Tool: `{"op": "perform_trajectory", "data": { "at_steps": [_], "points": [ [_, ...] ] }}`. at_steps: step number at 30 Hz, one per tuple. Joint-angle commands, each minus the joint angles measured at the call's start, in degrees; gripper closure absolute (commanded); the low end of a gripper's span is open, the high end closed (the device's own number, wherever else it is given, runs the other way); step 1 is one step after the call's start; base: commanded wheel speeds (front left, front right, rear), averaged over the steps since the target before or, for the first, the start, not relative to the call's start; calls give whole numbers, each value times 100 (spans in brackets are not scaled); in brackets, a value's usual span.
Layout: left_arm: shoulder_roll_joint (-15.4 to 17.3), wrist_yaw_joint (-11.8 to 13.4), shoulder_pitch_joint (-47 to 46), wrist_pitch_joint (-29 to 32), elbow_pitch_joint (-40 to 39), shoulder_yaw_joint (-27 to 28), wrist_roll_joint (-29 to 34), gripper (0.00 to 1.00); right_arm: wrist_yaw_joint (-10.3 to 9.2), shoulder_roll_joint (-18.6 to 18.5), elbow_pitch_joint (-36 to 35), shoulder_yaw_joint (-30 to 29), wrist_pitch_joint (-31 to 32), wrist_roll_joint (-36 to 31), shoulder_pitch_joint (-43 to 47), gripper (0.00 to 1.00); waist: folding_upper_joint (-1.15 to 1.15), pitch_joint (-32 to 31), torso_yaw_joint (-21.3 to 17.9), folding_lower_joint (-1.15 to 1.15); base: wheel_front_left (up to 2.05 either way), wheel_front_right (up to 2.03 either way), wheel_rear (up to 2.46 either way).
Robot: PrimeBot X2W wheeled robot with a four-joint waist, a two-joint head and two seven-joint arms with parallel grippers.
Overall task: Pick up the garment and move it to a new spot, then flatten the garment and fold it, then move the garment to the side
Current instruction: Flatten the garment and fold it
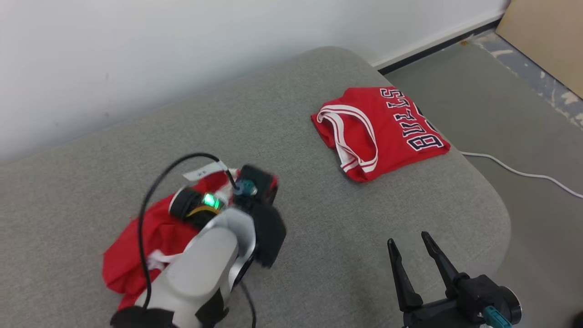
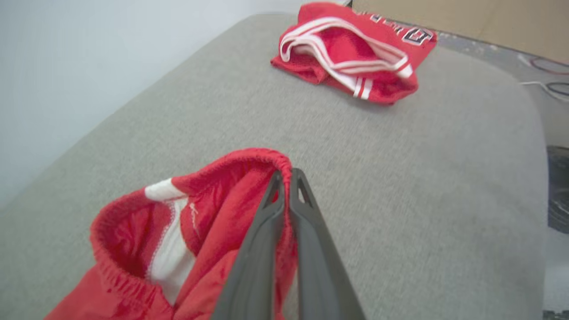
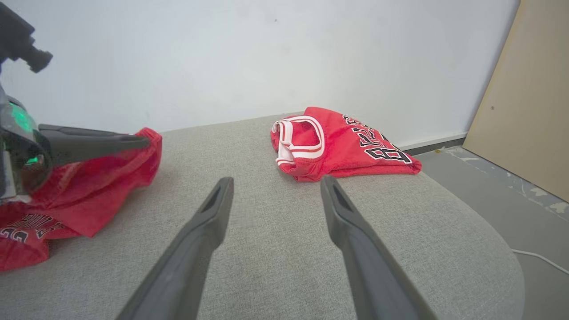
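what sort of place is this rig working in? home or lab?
Probably a bare indoor test room, not a lived-in home: a grey upholstered surface by a plain white wall, a scuffed grey floor with a loose white cable, and a tan board beyond.

The garment (image 2: 133,231) is of thin red cloth with a slight sheen, gathered at an elastic hem, with white lining inside. The folded jersey (image 1: 382,127) is a matt red knit with white trim. The cushion (image 1: 319,218) below them is covered in coarse grey woven cloth. The left tool (image 2: 287,173) and the right tool (image 1: 406,237) have fingers of matt dark plastic. The left forearm shell (image 1: 205,269) is smooth, pale and a little glossy.
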Motion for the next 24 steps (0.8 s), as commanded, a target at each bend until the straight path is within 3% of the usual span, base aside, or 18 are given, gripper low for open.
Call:
{"op": "perform_trajectory", "data": {
  "at_steps": [1,7,14,19,24],
  "points": [
    [-10,17,-252,-304,-288,-15,-158,100,-11,2,16,-6,-23,-55,-7,0,0,-88,98,0,0,0,0],
    [-5,164,-831,-1210,-1239,-31,-763,100,-11,2,10,-20,37,-108,67,0,0,-305,317,0,0,0,0],
    [3,458,-1188,-1519,-1982,-11,-1240,100,-11,2,-97,-189,95,-178,196,0,0,-522,818,0,0,0,0],
    [251,586,-716,-1502,-2258,-2,-1274,100,-12,-1,-186,-270,147,-213,287,0,0,-605,1241,0,0,0,0],
    [793,717,420,-1424,-2704,-61,-1468,100,-12,-1,-291,-272,200,-198,373,0,0,-660,1720,0,0,0,0]
  ]
}}
